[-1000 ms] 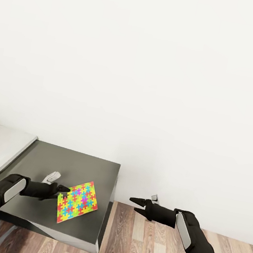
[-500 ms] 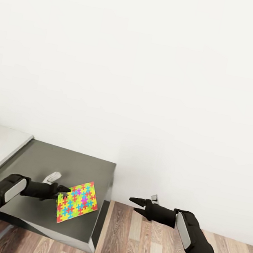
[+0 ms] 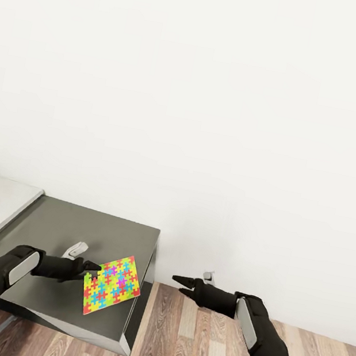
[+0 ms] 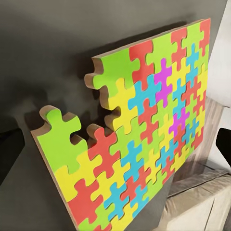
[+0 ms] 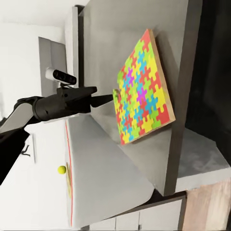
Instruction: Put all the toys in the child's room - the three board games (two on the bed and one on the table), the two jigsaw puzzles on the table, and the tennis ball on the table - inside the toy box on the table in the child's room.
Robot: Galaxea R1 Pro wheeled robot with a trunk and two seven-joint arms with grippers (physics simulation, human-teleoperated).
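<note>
My left gripper (image 3: pixel 93 269) pinches the far-left corner of a jigsaw puzzle (image 3: pixel 112 284), fingers closed on it so the thin board rides tilted, clear above the dark end of the table (image 3: pixel 99 228). That end stops just right of the puzzle; beyond it is bare wooden floor (image 3: pixel 195 344), where my right gripper (image 3: pixel 178 281) hangs empty, fingers spread open, with room to swing.

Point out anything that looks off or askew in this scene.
The jigsaw puzzle hangs tilted in the air, pinched at one edge by the left gripper rather than lying flat. The left wrist view shows a notch of missing pieces on that gripped edge.
</note>
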